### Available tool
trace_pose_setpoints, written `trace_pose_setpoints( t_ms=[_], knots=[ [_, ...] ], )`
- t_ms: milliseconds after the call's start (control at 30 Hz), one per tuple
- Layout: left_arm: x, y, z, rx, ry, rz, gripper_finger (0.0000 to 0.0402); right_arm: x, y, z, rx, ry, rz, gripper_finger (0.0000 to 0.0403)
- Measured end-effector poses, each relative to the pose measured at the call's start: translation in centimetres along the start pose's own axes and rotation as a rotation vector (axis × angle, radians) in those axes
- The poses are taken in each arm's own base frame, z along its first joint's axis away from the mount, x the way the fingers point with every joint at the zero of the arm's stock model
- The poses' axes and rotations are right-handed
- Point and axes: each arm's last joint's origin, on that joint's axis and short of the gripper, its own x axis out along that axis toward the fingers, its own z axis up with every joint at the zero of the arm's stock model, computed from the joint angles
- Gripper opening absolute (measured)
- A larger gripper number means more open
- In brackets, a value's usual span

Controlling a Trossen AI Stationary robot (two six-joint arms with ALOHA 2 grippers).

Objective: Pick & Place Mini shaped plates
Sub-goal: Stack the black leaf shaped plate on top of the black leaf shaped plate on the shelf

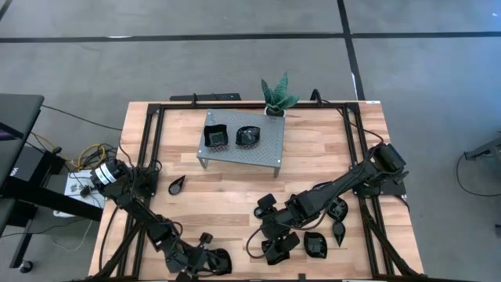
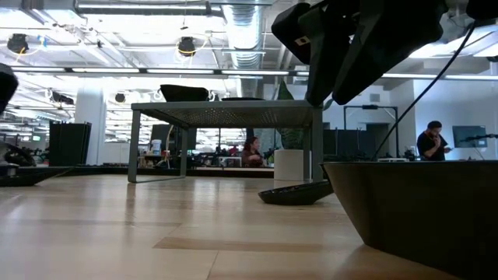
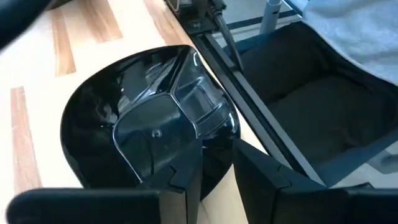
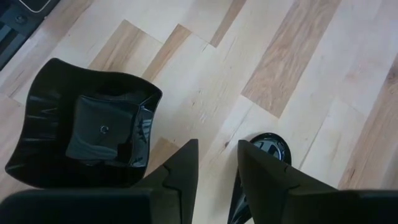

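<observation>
Small glossy black plates lie about the wooden table. A roundish plate point(image 3: 124, 112) sits by the table's near edge point(image 1: 221, 258), and my left gripper point(image 3: 217, 155) point(image 1: 205, 254) is part open around its rim. My right gripper point(image 4: 217, 146) point(image 1: 274, 227) hovers open above bare wood near the near edge. A square plate point(image 4: 81, 130) lies to one side of it and a small dark dish point(image 4: 270, 149) to the other, among several plates point(image 1: 315, 244). A square plate point(image 1: 215, 137) and a roundish one point(image 1: 248, 136) rest on the grey perforated stand point(image 1: 270, 145). A teardrop plate point(image 1: 177, 185) lies alone. My left gripper is around the roundish plate's rim point(image 3: 219, 127), not yet closed, on the side toward the table's near edge. One finger point(image 3: 155, 143) is inside the bowl and the other point(image 3: 267, 180) outside it, coming slanting from above. The plate is still on the wood.
A green potted plant point(image 1: 275, 95) stands at the far edge behind the stand. A black frame rail point(image 3: 249, 93) runs along the table edge beside the plate at my left gripper. In the low view a large dark plate wall point(image 2: 420, 210) is close by. People show in the room beyond.
</observation>
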Motion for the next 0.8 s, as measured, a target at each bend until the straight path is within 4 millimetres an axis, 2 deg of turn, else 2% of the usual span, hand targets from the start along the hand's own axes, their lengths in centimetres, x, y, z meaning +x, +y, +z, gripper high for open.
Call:
trace_pose_setpoints(
  t_ms=[167,400,800],
  knots=[
    [0.0,-0.1,0.2,0.000,-0.004,-0.002,0.0091,0.0,0.0,0.0,0.000,0.000,0.000,0.0107],
    [0.2,-1.2,2.2,0.046,-0.066,-0.028,0.0091,0.0,0.0,0.0,0.000,0.000,0.000,0.0107],
    [0.2,-1.4,1.3,0.036,-0.010,0.003,0.0091,0.0,0.0,0.0,0.000,0.000,0.000,0.0107]
  ],
)
